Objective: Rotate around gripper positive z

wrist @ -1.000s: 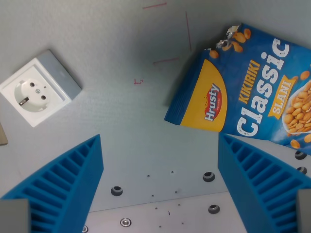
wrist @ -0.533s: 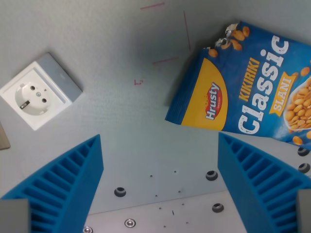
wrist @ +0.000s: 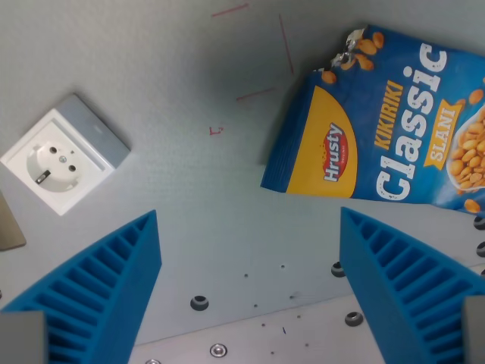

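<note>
My gripper [wrist: 250, 284] is open, with nothing between its two blue ribbed fingers [wrist: 98, 292], which frame the bottom corners of the wrist view. Below it lies a grey table surface [wrist: 189, 182]. A blue peanut bag [wrist: 386, 136] marked "Kikiriki Classic" lies flat at the wrist view's upper right, apart from the right finger. A white wall socket [wrist: 64, 152] on a grey plate sits at the wrist view's left.
Thin red marker lines [wrist: 261, 57] cross the table near the top. Several bolt holes and screws [wrist: 199, 302] dot the metal strip along the bottom. A tan object's edge [wrist: 9, 227] shows at the far left.
The whole scene has turned slightly in the picture: bag and socket drifted and tilted, and the bolt holes slid right. The camera rotated; the things stayed put. Fingers unchanged.
</note>
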